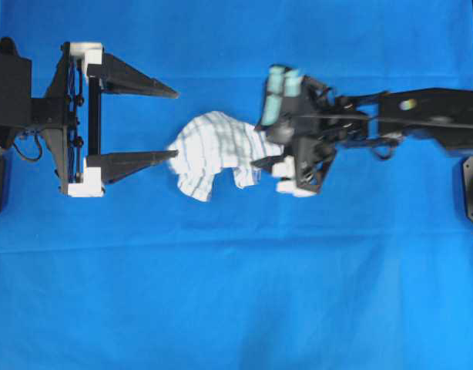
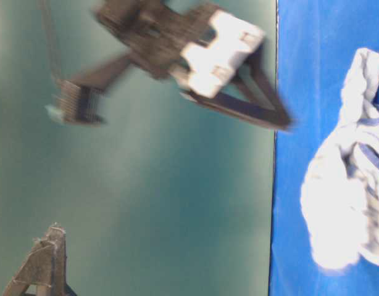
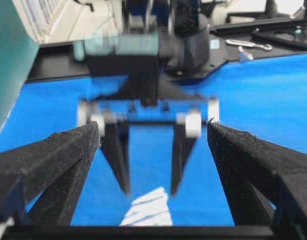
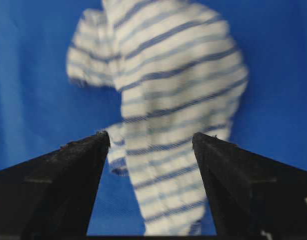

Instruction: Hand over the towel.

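The towel (image 1: 217, 150), a small white cloth with thin blue and grey stripes, lies crumpled on the blue cloth in the middle. My right gripper (image 1: 263, 146) hangs tilted down over the towel's right end, blurred. It is open, with a finger on each side of the towel and neither touching it. In the right wrist view the towel (image 4: 163, 75) runs between the open fingers (image 4: 151, 137). My left gripper (image 1: 177, 123) is wide open and empty, just left of the towel. The left wrist view shows its spread fingers (image 3: 152, 130), the right gripper (image 3: 149, 190) and the towel's tip (image 3: 148, 212).
The big plain blue cloth (image 1: 236, 293) covers the table. Beyond its far edge a black bench holds small tools (image 3: 248, 45) and scissors (image 3: 283, 35). A teal wall (image 2: 146, 185) stands beside the table.
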